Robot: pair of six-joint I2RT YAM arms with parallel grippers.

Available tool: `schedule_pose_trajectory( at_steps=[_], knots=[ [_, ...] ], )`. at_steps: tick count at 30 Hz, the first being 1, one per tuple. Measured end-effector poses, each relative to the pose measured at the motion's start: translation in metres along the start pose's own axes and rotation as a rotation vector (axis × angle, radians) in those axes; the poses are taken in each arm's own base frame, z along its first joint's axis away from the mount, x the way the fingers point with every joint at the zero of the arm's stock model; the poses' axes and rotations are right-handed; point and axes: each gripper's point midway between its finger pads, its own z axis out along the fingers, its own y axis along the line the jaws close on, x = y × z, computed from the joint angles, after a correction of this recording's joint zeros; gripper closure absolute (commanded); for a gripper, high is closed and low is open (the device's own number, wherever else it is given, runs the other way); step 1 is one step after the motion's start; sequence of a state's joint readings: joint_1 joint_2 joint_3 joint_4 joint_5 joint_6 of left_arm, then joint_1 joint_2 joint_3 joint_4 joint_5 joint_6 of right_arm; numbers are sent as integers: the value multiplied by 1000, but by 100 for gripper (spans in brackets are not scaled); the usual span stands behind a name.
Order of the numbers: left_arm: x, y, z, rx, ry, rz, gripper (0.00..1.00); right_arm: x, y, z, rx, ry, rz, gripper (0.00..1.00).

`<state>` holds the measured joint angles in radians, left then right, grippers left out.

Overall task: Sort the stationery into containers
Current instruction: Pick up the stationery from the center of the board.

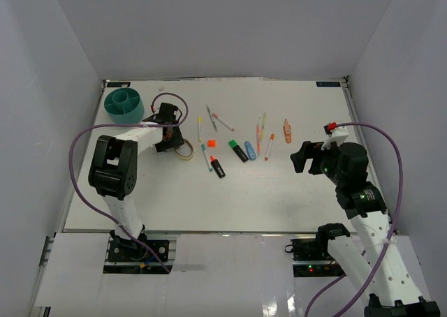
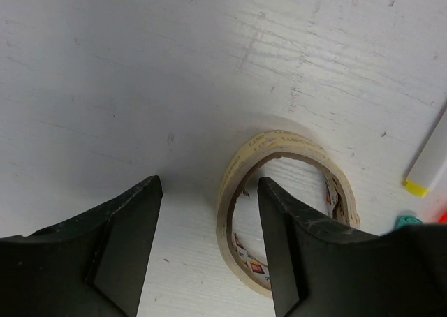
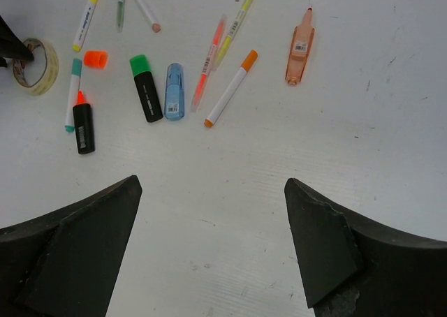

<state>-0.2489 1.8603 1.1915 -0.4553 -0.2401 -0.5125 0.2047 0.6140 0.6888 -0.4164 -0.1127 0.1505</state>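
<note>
The tan tape ring [image 2: 241, 165] lies on the white table by my left gripper [image 2: 209, 191], which is open and low over it. Its right finger [image 2: 283, 240] stands inside the ring and its left finger [image 2: 129, 233] outside, with the ring's wall between them. From above, the ring [image 1: 186, 151] lies right of the left gripper [image 1: 167, 144]. The round teal organiser [image 1: 124, 102] stands at the far left. My right gripper [image 3: 209, 191] is open and empty above bare table. Ahead of it lie a green highlighter [image 3: 145, 86], a blue one [image 3: 173, 90] and an orange-black one [image 3: 83, 121].
Thin pens [image 1: 209, 114] and an orange-tipped pen [image 3: 229, 90] lie spread across the table's middle. There is also a small orange cap [image 3: 96, 59] and a peach item [image 3: 300, 48]. A yellow-tipped pen [image 2: 427, 165] lies right of the ring. White walls enclose the table.
</note>
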Motion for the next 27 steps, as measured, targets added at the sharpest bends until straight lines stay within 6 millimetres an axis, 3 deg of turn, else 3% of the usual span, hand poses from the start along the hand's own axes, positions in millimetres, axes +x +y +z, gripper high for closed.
schedule_pose_trajectory(
  at_steps=[4,17,22,27],
  knots=[
    [-1,2,1,-11,-6,3,41,-1,1,-1,-4,-8,-2,10],
    [-19,5,-1,-26,-96,13,86,-1,9,-8,-30,-43,-28,10],
    [-47,15,-20,-61,-221,11,92,-1,13,-12,-38,-61,-50,10],
    [-99,37,-60,-122,-445,-37,100,-2,18,-13,-57,-67,-65,10]
  ],
)
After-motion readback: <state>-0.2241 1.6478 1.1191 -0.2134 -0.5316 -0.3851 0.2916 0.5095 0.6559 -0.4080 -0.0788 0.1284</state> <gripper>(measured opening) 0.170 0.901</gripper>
